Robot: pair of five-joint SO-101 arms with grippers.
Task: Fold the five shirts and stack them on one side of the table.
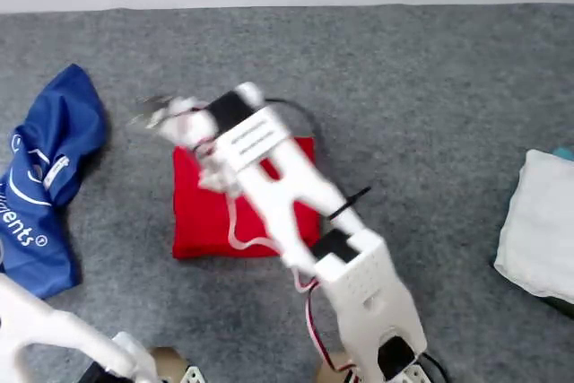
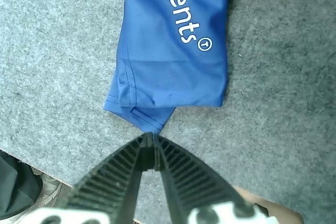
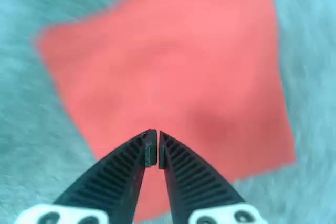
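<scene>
Partway: red square-folded shirt (image 1: pixel 211 217) sits mid-table, white folded shirt (image 1: pixel 543 221) looks stacked at the right edge, crumpled blue printed shirt (image 1: pixel 45 186) at the left edge needs folding; left gripper (image 2: pixel 151 148) and right gripper (image 3: pixel 153 148) both pinched closed, empty.

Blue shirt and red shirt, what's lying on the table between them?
Nothing lies there. In the high view, the stretch between the blue shirt and the folded red shirt is just bare grey mat.
</scene>
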